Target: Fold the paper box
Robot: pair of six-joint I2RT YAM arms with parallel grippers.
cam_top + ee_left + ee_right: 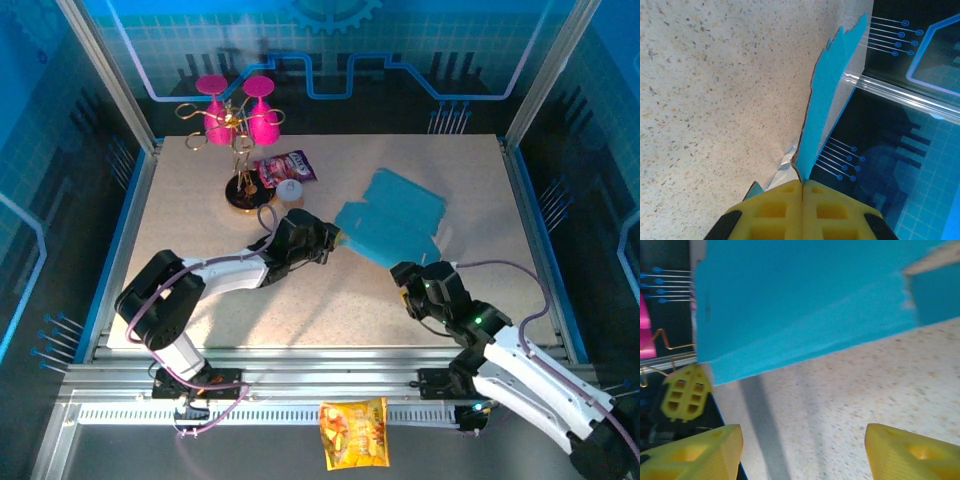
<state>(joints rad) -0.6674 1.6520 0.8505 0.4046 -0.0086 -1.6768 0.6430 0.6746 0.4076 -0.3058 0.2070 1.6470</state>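
Finding: the paper box lies as an unfolded sheet on the worktop, right of centre and nearer the far edge than the near one, with one panel reaching toward the far right corner. The left gripper is pressed together on the sheet's left margin. In the left wrist view the cardboard rises edge-on from between the yellow pads, so the pinch is confirmed, and that margin appears lifted off the surface. The right gripper stands spread and holds nothing, just short of the box's near edge, with the blue sheet ahead of it and bare worktop between its fingers. Assessment: the step in hand is an early fold, as no flap is seen standing as a finished box side (the creases themselves are too faint to trace from above). The next move, in my judgement, calls for the left gripper to swing its pinched margin up and over along a crease. The right gripper should meanwhile come onto the near edge to pin or pinch the sheet, since thin cardboard held at one point is likely to slide or twist. Also noted: a stand of pink glasses and a purple snack packet sit toward the far edge, left of the box and apart from it.
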